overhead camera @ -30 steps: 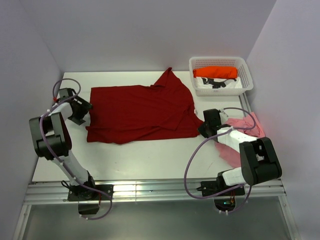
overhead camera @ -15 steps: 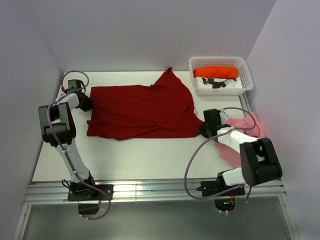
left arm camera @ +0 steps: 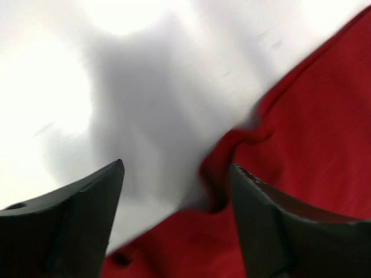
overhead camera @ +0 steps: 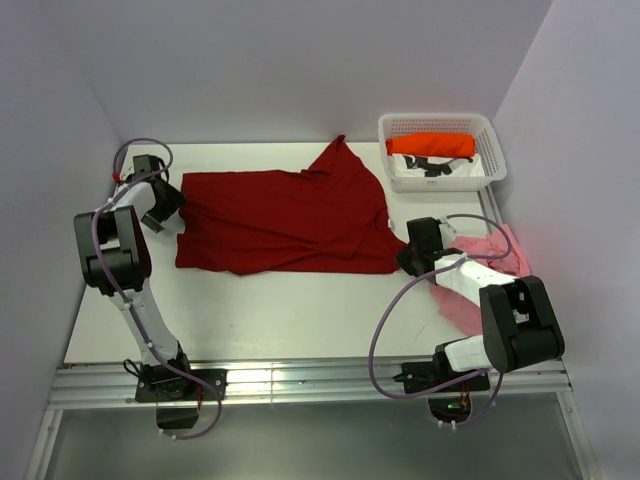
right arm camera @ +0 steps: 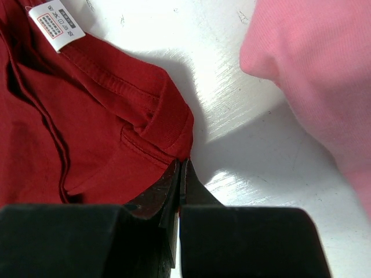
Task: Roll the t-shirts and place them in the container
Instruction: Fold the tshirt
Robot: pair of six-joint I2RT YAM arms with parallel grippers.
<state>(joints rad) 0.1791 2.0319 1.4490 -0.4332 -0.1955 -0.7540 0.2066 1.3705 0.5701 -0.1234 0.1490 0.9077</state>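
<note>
Dark red cotton t-shirt (overhead camera: 280, 220) lying spread flat across the middle of the white tabletop (overhead camera: 280, 310), a tool at each end.
The left tool (overhead camera: 160, 203) stands open at the shirt's 9 o'clock side, a rumpled edge between its spread fingers (left arm camera: 75, 220). The right tool (right arm camera: 181, 165) is closed, tips against the hem at 4 o'clock; whether cloth is nipped cannot be told. A pale pink t-shirt (right arm camera: 313, 69) is bunched at the tabletop's 4 o'clock. A bright orange t-shirt (overhead camera: 432, 145) sits in the white plastic lattice basket (overhead camera: 440, 122) at 1 o'clock.
</note>
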